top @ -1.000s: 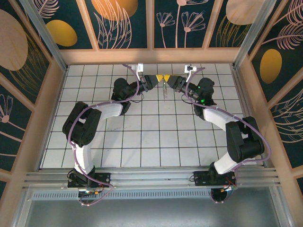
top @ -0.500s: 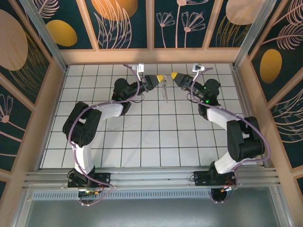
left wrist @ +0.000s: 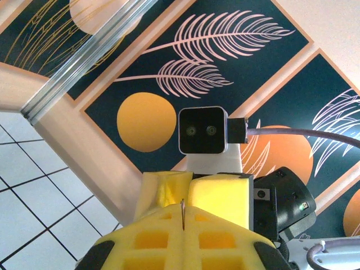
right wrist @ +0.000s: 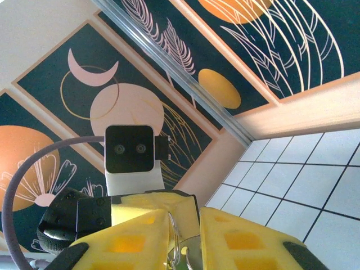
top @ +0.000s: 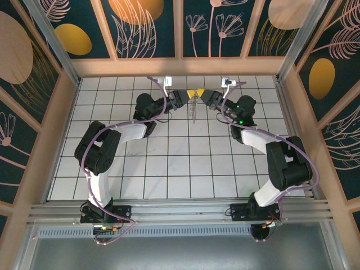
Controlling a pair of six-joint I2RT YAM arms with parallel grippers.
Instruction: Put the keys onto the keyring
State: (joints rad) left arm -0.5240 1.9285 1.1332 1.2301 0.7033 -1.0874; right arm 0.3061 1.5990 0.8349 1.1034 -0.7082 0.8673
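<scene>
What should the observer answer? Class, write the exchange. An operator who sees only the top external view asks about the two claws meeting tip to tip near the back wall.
Operator: From above, a bundle dangles under the claws. Is the left claw closed?
Observer: Yes. The left wrist view shows its yellow fingers pressed together, pinching what looks like the keyring, seen edge-on.
Operator: And the right claw?
Observer: In the right wrist view its fingers stand apart with a thin pale loop in the gap. Whether they press it I cannot tell.
Operator: Anything else in that gap?
Observer: A rounded silver piece sits low beside the loop, possibly a key.
</scene>
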